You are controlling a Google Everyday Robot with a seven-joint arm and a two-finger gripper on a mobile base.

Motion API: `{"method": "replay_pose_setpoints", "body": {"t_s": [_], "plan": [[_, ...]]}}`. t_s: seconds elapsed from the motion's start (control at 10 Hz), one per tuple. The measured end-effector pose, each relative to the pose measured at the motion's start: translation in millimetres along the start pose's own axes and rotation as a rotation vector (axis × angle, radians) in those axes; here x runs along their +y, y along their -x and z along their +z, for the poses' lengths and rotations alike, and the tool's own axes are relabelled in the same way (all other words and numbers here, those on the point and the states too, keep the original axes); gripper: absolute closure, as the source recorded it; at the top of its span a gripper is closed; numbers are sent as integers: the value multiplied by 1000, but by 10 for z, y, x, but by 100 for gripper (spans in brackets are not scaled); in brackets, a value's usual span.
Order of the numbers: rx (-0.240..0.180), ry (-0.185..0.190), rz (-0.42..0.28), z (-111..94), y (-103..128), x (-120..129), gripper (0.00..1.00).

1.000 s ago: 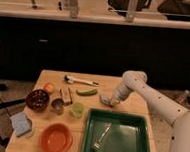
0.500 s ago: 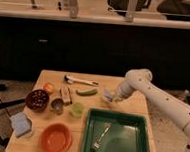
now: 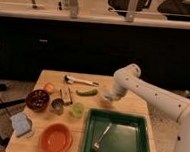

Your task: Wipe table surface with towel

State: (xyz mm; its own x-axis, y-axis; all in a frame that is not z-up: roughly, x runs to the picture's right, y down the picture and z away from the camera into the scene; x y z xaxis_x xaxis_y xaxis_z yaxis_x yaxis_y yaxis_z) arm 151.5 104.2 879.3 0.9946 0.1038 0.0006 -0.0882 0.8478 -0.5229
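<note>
Seemingly towel (image 3: pixel 107 97) pinched in jaws, behind tray (image 3: pixel 118 113).

Table surface (image 3: pixel 103 82): light tan wooden planks, rectangular, level. Towel (image 3: pixel 106 97): small pale grey-blue cloth, bunched (edges indistinct), lifted above the tabletop right of centre, just beyond the far rim of the green tray (image 3: pixel 117 114), pinched in the closed gripper (image 3: pixel 109 96).

The arm (image 3: pixel 138 84) has risen slightly — its hand (image 3: pixel 108 97) just beyond the green tray (image 3: pixel 128 138).
</note>
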Motion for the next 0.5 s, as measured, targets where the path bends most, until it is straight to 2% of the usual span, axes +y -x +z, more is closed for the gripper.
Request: {"method": "replay_pose_setpoints", "body": {"t_s": [0.2, 0.5], "plan": [[4, 19, 4, 73, -51, 12, 100], [-13, 90, 3, 312, -65, 71, 100]]}}
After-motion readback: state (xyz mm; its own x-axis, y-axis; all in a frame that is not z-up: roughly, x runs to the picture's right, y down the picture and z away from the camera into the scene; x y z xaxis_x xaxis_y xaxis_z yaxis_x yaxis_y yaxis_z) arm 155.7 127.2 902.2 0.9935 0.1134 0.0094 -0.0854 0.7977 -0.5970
